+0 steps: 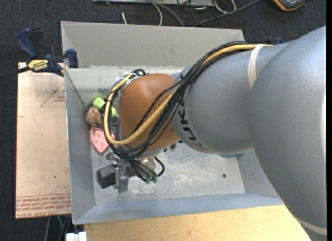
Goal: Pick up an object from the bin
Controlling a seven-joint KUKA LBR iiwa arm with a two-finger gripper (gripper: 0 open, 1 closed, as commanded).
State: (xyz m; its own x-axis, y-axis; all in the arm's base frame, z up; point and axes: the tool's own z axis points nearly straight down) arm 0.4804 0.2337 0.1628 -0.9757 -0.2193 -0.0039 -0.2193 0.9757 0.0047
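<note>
One end effector (118, 176) sits low in the lower left part of the grey bin (207, 177), close to the floor. Whether it stands wide or narrow I cannot tell from here. Nearest to it, just up along the left wall, lies a flat pink piece (97, 139). Further up that wall are a brown lump (93, 115) and a bright green thing (98, 102), close together, right beside the arm's orange cover (148, 105) with its cables (223, 50) looped over it
</note>
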